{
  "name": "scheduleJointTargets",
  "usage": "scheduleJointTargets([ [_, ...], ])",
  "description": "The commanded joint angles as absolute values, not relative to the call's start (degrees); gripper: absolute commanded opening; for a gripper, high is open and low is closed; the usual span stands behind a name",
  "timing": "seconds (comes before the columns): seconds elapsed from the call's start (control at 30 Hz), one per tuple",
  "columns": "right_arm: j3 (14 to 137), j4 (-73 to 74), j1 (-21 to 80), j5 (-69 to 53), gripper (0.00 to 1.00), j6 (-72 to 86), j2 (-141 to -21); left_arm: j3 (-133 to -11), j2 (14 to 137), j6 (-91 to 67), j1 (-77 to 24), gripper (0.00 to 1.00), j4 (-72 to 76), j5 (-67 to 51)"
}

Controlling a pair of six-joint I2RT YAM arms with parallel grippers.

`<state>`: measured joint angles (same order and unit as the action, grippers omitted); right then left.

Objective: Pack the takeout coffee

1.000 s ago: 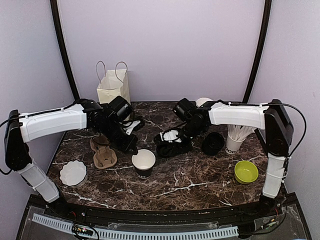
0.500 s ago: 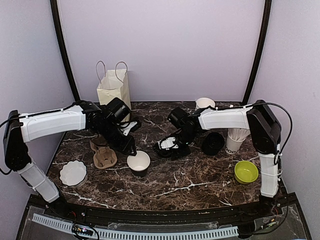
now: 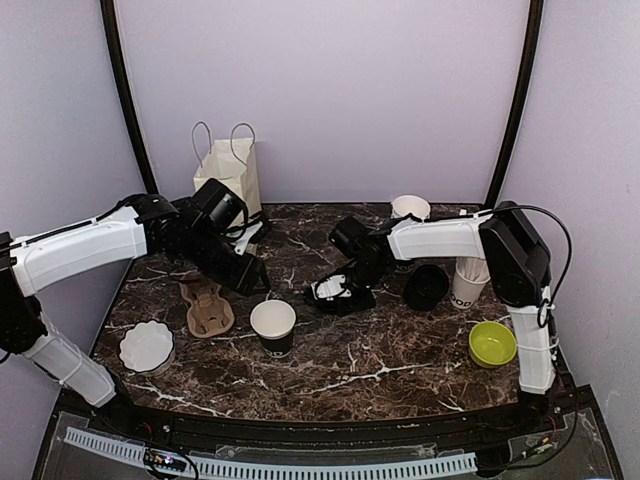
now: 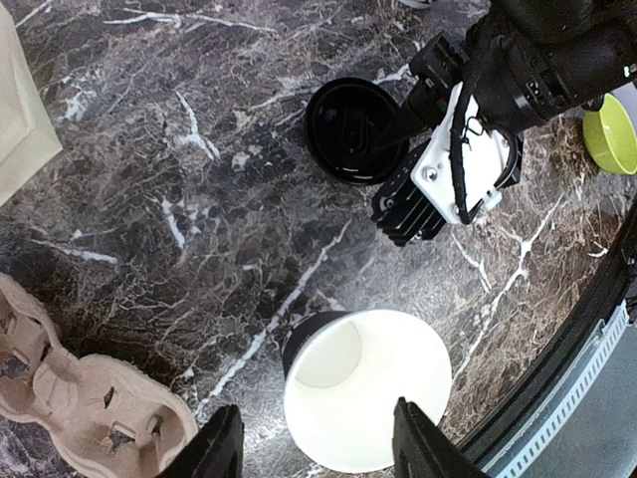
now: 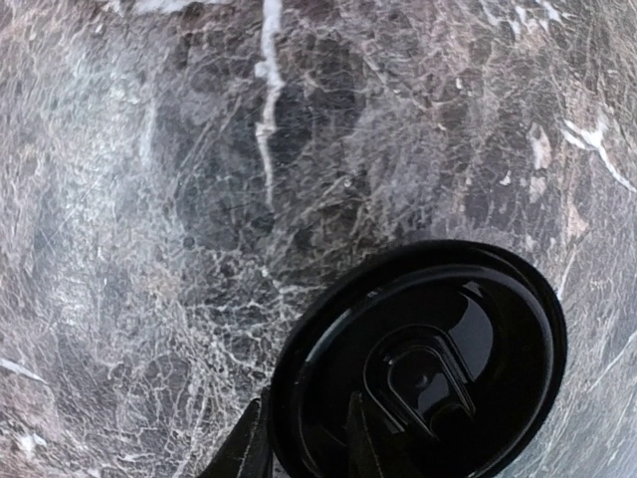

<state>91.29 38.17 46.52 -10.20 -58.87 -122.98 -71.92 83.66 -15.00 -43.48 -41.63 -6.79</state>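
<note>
One takeout coffee cup (image 3: 273, 325), white with a black lower band, stands upright without a lid at the table's middle front. My left gripper (image 3: 250, 275) hangs open just behind and left of it. In the left wrist view the cup (image 4: 363, 388) sits below and between the spread fingers (image 4: 221, 443), and the left one stands apart from it. A round black lid (image 5: 428, 368) lies flat on the marble. My right gripper (image 5: 304, 448) is closing on its near rim, one finger outside and one inside. From above, the right gripper (image 3: 335, 292) reaches low over that spot.
A paper bag (image 3: 225, 170) stands at the back left. A cardboard cup carrier (image 3: 205, 305) and a white fluted bowl (image 3: 147, 345) lie front left. On the right are black lids (image 3: 427, 286), a cup of white sticks (image 3: 470, 275), a green bowl (image 3: 492, 343) and another cup (image 3: 410, 207).
My left gripper has opened, let go of the cup and drawn back up and to the left. The right gripper has come down and is closing on the lid's rim.
</note>
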Motion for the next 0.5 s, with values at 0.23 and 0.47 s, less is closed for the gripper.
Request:
scheduleJointTargets([
  [0.23, 95.6, 41.1, 47.9, -9.1, 0.08, -55.3, -122.8, -72.5, 77.5, -13.0, -43.0, 0.57, -38.1, -0.7],
  [0.47, 104.4, 46.3, 46.1, -27.7, 0.05, -44.5, -114.9, -67.5, 71.2, -4.7, -43.0, 0.75, -26.3, 3.7],
])
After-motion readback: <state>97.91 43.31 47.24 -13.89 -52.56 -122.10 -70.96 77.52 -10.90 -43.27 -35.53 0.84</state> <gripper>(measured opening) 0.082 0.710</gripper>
